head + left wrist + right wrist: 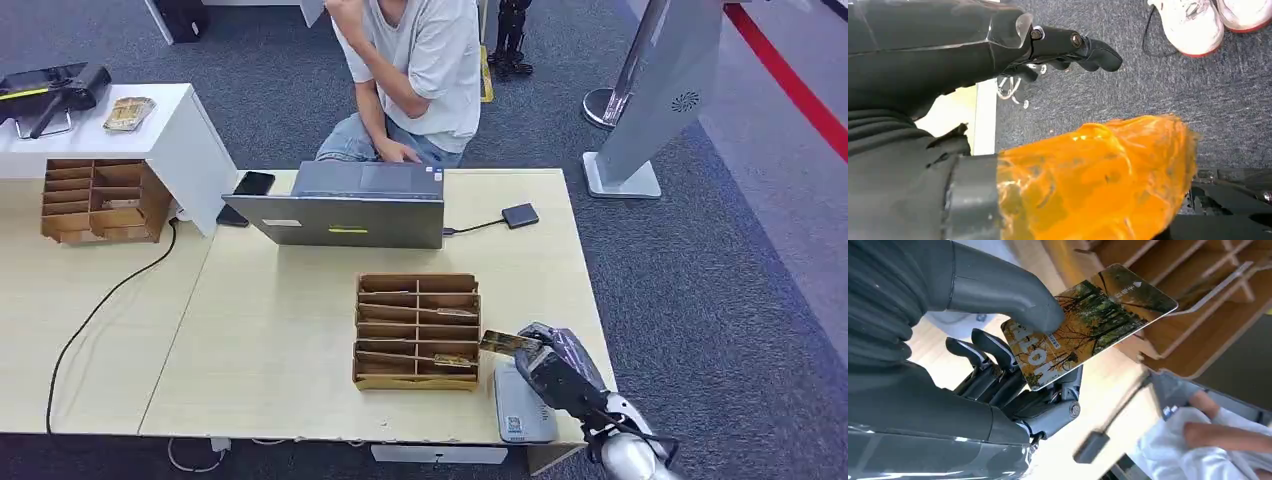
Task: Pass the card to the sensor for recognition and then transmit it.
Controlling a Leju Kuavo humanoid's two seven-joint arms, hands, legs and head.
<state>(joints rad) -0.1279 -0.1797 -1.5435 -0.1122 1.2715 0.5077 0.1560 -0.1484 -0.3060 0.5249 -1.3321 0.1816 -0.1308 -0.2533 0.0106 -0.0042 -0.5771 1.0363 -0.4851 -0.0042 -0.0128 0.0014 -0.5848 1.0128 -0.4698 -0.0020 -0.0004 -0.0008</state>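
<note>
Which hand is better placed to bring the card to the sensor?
The right hand: it already pinches the card just above the grey sensor. The left hand hangs over the floor.

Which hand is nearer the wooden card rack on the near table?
Right. The right hand, pinching a card, sits just beside the card rack. The left hand hangs over carpet, off the table.
</note>
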